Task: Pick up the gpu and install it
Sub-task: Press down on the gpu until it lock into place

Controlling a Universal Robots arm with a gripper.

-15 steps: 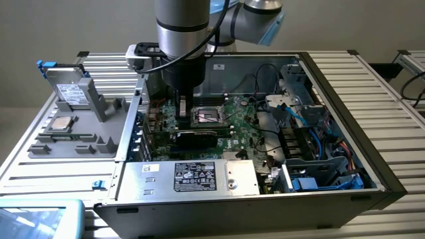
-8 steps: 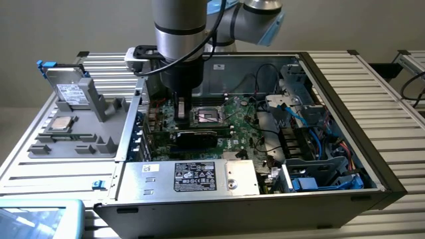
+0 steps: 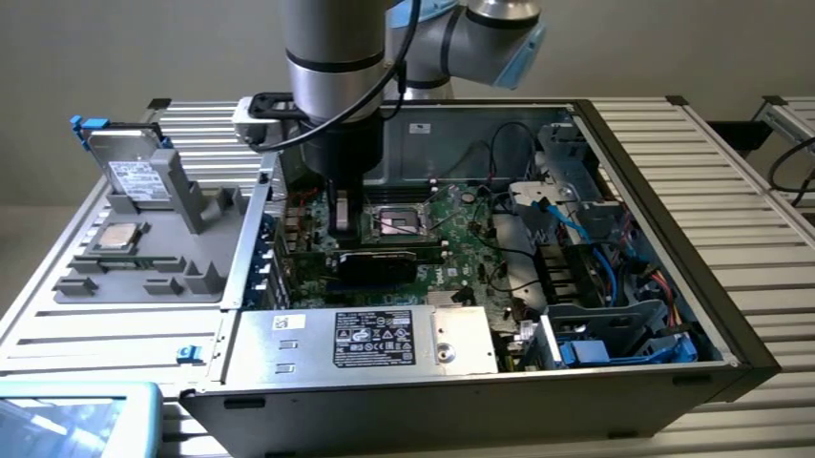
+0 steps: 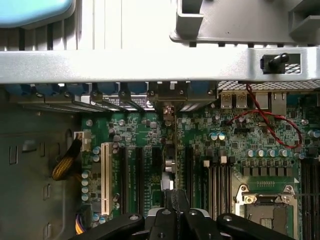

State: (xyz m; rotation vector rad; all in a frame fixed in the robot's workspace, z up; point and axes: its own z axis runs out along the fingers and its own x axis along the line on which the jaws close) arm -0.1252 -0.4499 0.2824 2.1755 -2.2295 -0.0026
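The gpu (image 3: 380,260) stands on edge over the green motherboard (image 3: 465,243) inside the open computer case (image 3: 662,286), its dark face towards the camera. In the wrist view the gpu (image 4: 169,155) shows edge-on as a thin strip, running from its silver end bracket (image 4: 169,95) at the case's rear wall back to my gripper (image 4: 174,200). My gripper (image 3: 342,227) reaches down from the arm onto the card's upper edge near its bracket end, and its fingers are shut on that edge. The card lines up between the black expansion slots; whether it is seated I cannot tell.
The CPU socket (image 3: 397,221) lies just behind the card. A silver power supply (image 3: 382,339) fills the case's near side, and blue cables (image 3: 598,239) run at the exterior view's right. A grey tray (image 3: 153,258) at the left holds a drive box (image 3: 134,176). A red wire (image 4: 272,122) loops over the board.
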